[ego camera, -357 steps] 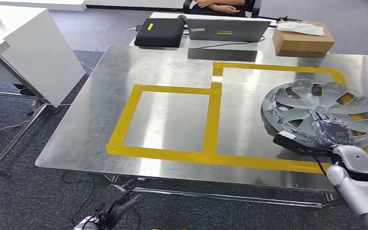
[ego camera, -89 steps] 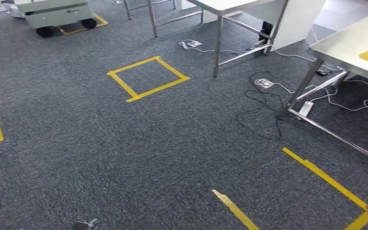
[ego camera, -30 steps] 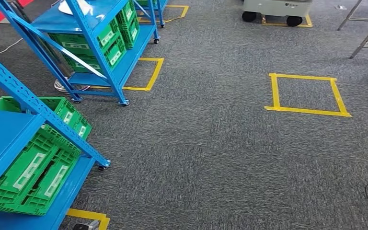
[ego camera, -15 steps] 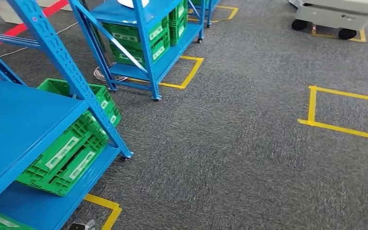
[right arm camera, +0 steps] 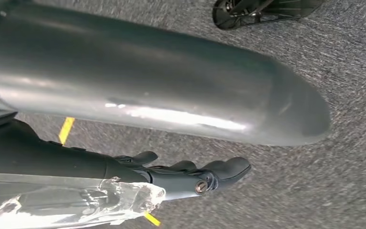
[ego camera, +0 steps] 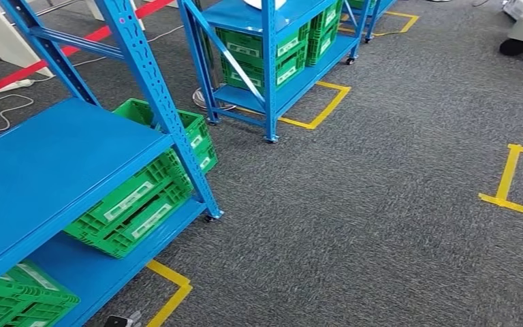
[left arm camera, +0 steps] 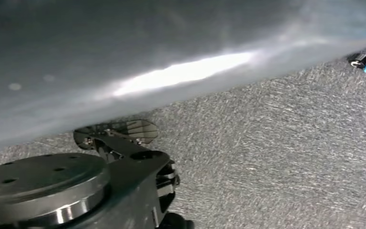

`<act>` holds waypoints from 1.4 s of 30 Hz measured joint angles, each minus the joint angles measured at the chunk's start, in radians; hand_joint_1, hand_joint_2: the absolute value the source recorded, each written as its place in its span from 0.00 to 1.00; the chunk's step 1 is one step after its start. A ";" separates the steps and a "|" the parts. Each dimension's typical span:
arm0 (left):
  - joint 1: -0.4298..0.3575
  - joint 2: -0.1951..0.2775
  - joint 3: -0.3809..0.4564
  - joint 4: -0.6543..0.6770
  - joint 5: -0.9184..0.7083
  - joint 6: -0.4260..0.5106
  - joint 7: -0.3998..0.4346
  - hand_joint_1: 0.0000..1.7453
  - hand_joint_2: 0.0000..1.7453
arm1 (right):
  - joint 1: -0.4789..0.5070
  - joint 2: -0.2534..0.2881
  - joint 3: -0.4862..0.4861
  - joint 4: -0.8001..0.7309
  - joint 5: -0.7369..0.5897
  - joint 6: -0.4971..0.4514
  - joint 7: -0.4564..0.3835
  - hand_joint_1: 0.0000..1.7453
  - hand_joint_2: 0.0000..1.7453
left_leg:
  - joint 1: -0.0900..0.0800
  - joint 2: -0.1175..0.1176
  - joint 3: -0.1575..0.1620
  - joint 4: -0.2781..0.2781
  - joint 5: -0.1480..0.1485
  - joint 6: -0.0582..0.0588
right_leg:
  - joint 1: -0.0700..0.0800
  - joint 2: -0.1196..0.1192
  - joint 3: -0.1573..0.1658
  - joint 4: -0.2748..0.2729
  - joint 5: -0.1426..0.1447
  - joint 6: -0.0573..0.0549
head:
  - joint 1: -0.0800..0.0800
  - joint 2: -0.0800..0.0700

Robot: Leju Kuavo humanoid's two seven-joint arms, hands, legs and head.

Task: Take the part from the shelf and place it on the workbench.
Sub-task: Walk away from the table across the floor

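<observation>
Looking down from the head view, the robot faced the near blue shelf point(ego camera: 54, 163) on the left, so the fetching part of the job looked not yet done. That shelf's wide blue board held no part that could be seen. Under it sat a green crate point(ego camera: 143, 197) with white labels, and another green crate point(ego camera: 20, 300) sat lower at the corner; the label writing was too small to read. Yellow floor tape point(ego camera: 170, 289) lay by the shelf's foot. Further right stood a second blue shelf point(ego camera: 272, 41) with more green crates point(ego camera: 265, 54) and unreadable labels. On its top board lay a white thing point(ego camera: 264, 3), cut off by the picture's edge, and it could not be told if that was the part. A yellow tape square point(ego camera: 514, 184) lay on the grey carpet point(ego camera: 381, 204) at the far right. The workbench was not in the picture. In the right wrist view the right hand point(right arm camera: 205, 174) hung over the carpet with nothing in it, its fingers lying loosely out. Whether the left hand was loose or curled could not be told.
</observation>
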 joint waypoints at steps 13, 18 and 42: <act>-0.007 0.001 0.000 0.000 0.000 0.001 0.000 0.00 0.00 | -0.001 0.001 -0.003 -0.001 0.014 0.000 0.000 0.00 0.00 | -0.013 0.158 0.016 -0.030 0.020 0.017 | 0.015 -0.168 0.029 -0.002 -0.033 0.015 | -0.006 0.000; -0.007 -0.002 0.001 -0.001 0.000 0.002 0.000 0.00 0.00 | 0.000 0.001 -0.007 -0.003 0.019 0.000 0.000 0.00 0.00 | -0.004 0.093 0.018 -0.041 0.029 0.039 | 0.007 -0.046 -0.066 0.204 -0.146 0.032 | 0.006 0.000; -0.009 -0.003 0.002 -0.001 0.000 0.003 0.000 0.00 0.00 | -0.001 0.001 -0.028 -0.006 0.034 0.001 -0.001 0.00 0.00 | -0.016 0.177 0.009 -0.017 0.026 0.013 | 0.014 -0.147 0.032 0.002 -0.044 0.003 | -0.003 0.000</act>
